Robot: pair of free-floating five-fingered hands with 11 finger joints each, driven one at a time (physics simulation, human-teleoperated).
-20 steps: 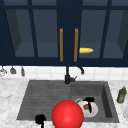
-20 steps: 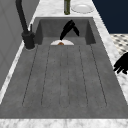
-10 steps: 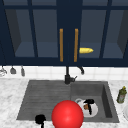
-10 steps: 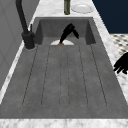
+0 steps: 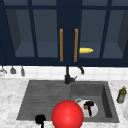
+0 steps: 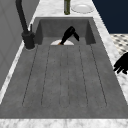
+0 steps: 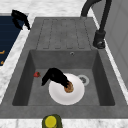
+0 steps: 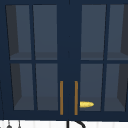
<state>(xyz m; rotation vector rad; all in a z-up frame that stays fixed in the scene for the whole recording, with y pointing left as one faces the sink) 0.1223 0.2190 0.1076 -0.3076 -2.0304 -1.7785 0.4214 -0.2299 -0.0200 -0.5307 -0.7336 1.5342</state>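
front view, right hand (image 5: 88,106): lower right of centre, down in the basin of the sink (image 5: 107,100), over the white plate (image 5: 94,111). A small brown thing (image 5: 86,107) sits at the hand's left edge, against its fingertips.
front view, left hand (image 5: 40,119): bottom left, at the sink's front edge, well apart from the plate. A big red ball (image 5: 67,115) stands between the two hands in the frame.
front view, surroundings: faucet (image 5: 67,75) at centre, green bottle (image 5: 121,95) at the right edge, yellow object (image 5: 86,50) behind the cabinet glass.

left side view, right hand (image 6: 70,34): upper centre, slanting down and left so its fingertips meet the plate (image 6: 56,42) at the orange-brown speck (image 6: 59,43).
left side view, left hand (image 6: 122,64): right edge, fingers curled and drooping, holding nothing, over the counter beside the ribbed drainboard (image 6: 65,75).

right side view, right hand (image 7: 55,77): lower centre, reaching from the left toward frame right; fingertips closed on the brown round thing (image 7: 68,87), which lies on the plate (image 7: 75,95), left of the drain (image 7: 82,79).
right side view, direction: the brown thing lies at the tips, on the right end of the hand; its long axis cannot be told.
right side view, nearer hand: the right one, touching; the left hand (image 7: 20,17) hangs in the upper left, far off.
right side view, small red bit (image 7: 37,74): on the basin floor, left of the hand.

upper view, cabinet: gold door handles (image 8: 68,97) at bottom centre.
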